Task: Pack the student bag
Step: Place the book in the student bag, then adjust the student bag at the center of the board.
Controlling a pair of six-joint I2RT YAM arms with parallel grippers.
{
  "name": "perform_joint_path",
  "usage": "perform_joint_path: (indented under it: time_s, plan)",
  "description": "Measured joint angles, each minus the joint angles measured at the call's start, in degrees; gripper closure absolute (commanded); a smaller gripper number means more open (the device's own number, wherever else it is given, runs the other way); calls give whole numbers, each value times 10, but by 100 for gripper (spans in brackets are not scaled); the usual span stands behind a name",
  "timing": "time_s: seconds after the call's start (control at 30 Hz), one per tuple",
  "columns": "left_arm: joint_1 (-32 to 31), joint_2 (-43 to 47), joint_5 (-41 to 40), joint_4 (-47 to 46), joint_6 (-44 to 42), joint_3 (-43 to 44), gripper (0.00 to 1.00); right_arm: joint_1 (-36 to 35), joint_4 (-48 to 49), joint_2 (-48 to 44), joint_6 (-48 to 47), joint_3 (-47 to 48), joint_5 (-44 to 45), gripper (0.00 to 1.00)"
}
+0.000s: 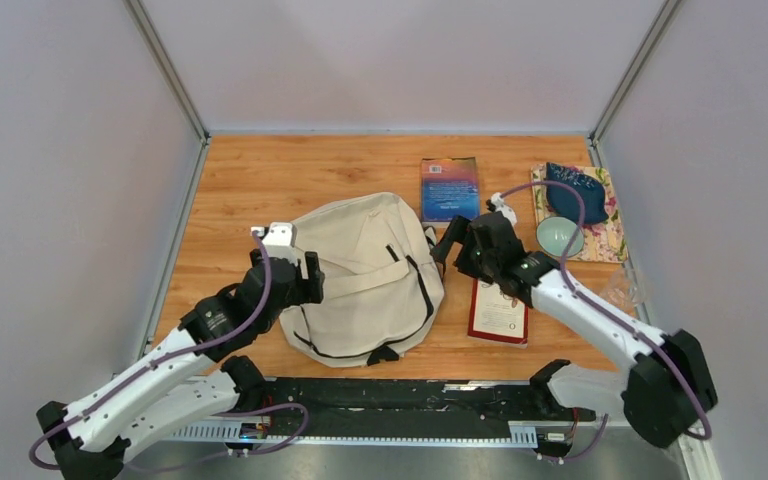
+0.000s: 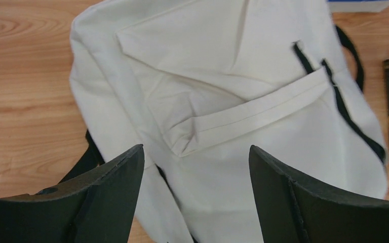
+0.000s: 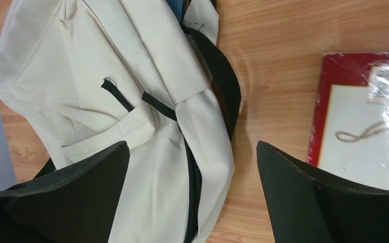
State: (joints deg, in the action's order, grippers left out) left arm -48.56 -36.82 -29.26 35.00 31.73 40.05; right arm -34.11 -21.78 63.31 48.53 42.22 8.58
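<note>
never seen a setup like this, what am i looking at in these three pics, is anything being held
These are two robot arms bolted at the near edge of a wooden table. The wide picture comes from a fixed camera above and behind them. The other two come from a camera on each wrist, so the dark shapes at the bottom are that arm's own fingers. In the middle lies a cream backpack with black straps. Right of it lies a red-bordered book, farther back a blue book, and at the far right a flowered notebook with a dark teal pouch on it and a pale green dish at its edge. The left gripper and the right gripper sit at either side of the backpack, jaws wide apart, holding nothing.
</note>
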Motion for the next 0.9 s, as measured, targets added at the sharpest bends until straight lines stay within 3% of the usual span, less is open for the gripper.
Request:
perform_joint_path:
  time_s: [0.1, 0.33, 0.43, 0.47, 0.5, 0.53, 0.57, 0.6, 0.63, 0.7, 0.73, 0.77, 0.9]
  plan:
    - [48, -43, 5, 3, 8, -14, 17, 22, 20, 95, -30, 45, -58, 1]
    - [292, -64, 149, -17, 20, -123, 16, 53, 56, 282, -80, 134, -183, 7]
    - [340, -75, 218, -40, 20, -154, 16, 56, 65, 330, -93, 147, -225, 18]
    - [348, -84, 241, -55, 21, -164, 16, 57, 68, 340, -96, 147, -238, 35]
    - [351, -92, 261, -67, 21, -172, 20, 57, 70, 347, -99, 147, -247, 42]
    - [353, -101, 284, -84, 23, -183, 29, 58, 72, 350, -101, 148, -257, 49]
    - [355, -109, 297, -97, 24, -191, 37, 59, 75, 353, -102, 148, -269, 64]
    - [355, -117, 308, -106, 26, -196, 49, 59, 78, 355, -104, 148, -277, 72]
    - [359, -124, 315, -112, 26, -200, 68, 59, 82, 356, -107, 149, -287, 78]
    - [363, -133, 329, -126, 32, -200, 78, 58, 83, 356, -113, 156, -304, 89]
    - [363, -133, 338, -139, 33, -200, 92, 56, 82, 356, -116, 162, -313, 94]
    - [363, -132, 343, -146, 35, -200, 100, 52, 78, 356, -119, 173, -319, 100]
    - [363, -130, 346, -155, 38, -200, 100, 28, 53, 358, -134, 233, -344, 100]
